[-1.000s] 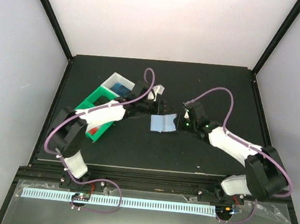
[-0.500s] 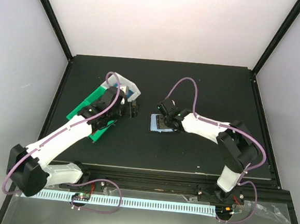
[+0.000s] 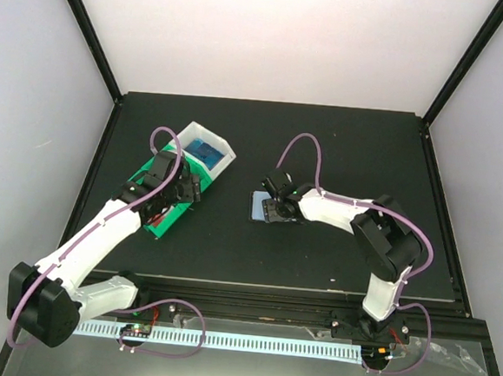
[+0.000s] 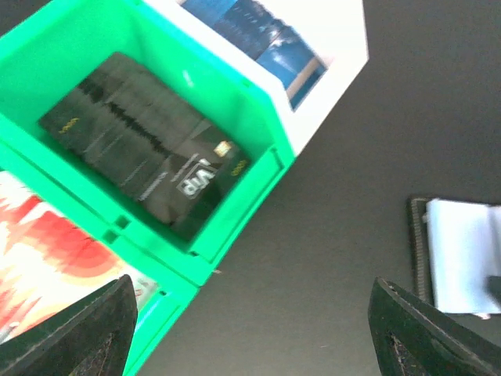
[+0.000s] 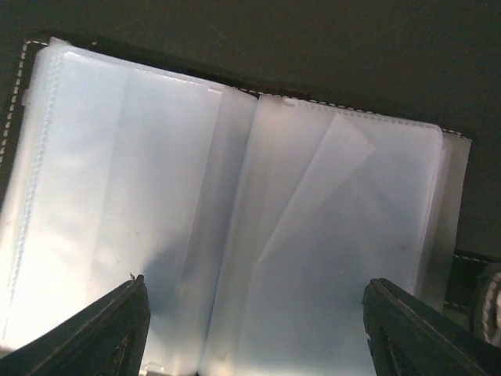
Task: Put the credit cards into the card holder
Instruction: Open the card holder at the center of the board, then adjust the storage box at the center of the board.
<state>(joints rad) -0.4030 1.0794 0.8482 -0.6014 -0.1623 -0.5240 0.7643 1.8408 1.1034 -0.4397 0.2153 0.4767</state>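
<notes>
The card holder (image 5: 235,219) lies open on the black table, its light blue inside and clear pockets facing up. My right gripper (image 5: 254,337) hangs open just above it with nothing between its fingers (image 5: 102,333). From above, the right gripper (image 3: 272,209) covers part of the card holder (image 3: 259,208). My left gripper (image 4: 258,345) is open and empty over the right edge of the green tray (image 4: 235,227). A black credit card (image 4: 149,149) lies in one compartment and a red-orange card (image 4: 47,266) in the one beside it. The card holder (image 4: 462,258) shows at the right edge.
A white tray (image 4: 344,47) with a blue card (image 4: 258,39) adjoins the green tray's far end. From above, the white tray (image 3: 223,155) and green tray (image 3: 163,220) sit at the table's left; dark frame posts stand at the corners.
The left arm has drawn back from beside the card holder to over the green tray. The right gripper has moved left onto the holder. Both grippers have opened.
</notes>
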